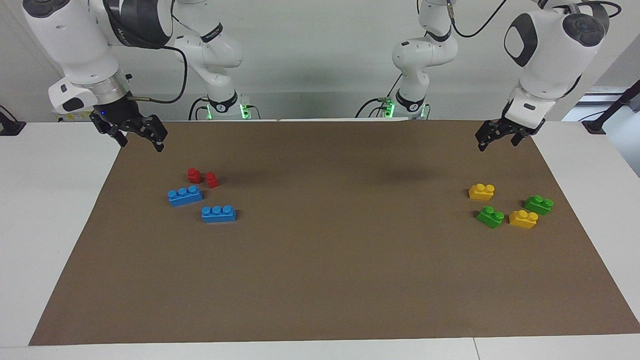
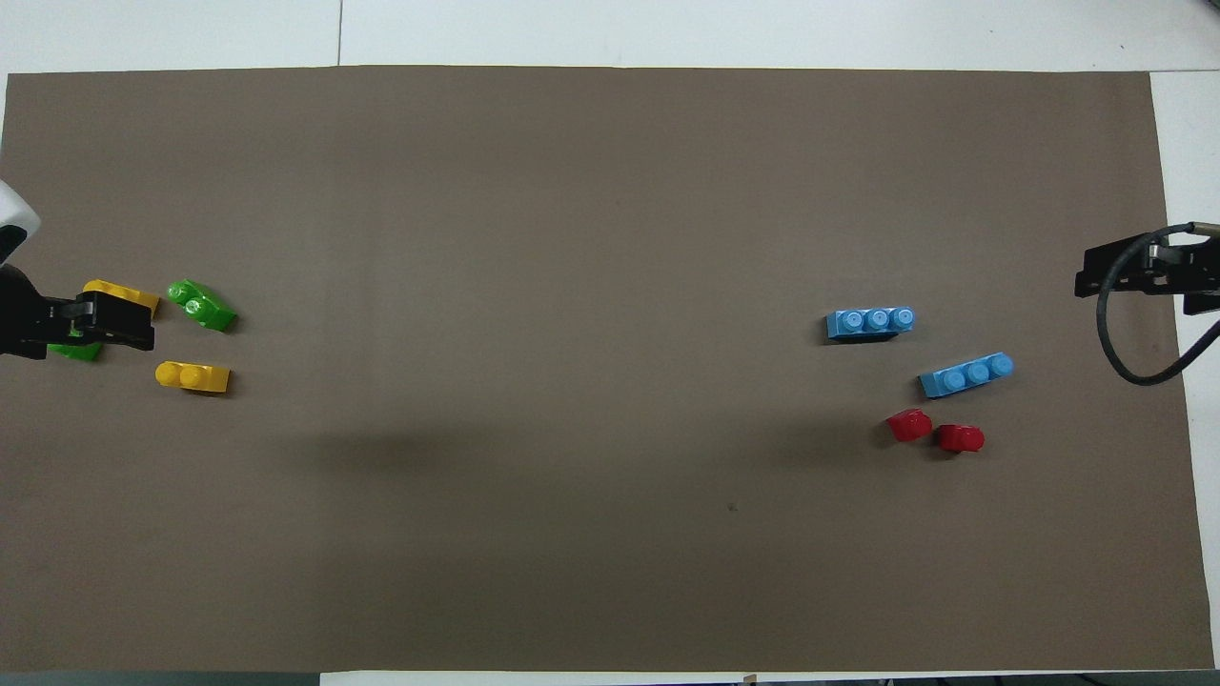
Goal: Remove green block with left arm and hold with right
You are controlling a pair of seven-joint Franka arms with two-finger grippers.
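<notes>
Left gripper [image 1: 496, 139]: fingers apart, empty, upper right of facing view
Right gripper [image 1: 140, 137]: apart, empty, upper left
Green block [image 1: 490, 216]: on mat, right side

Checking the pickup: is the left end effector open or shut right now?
Open. The left end effector hangs empty above the mat, fingertips apart; both green blocks lie untouched.

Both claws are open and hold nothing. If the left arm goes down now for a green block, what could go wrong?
1. Two green blocks lie by the left claw, so it might take either.
2. A yellow block sits close between them, apparently apart; an open claw coming down could push it.
3. The right claw waits over the mat's other end, beyond the red blocks, so the handover path is long.
</notes>
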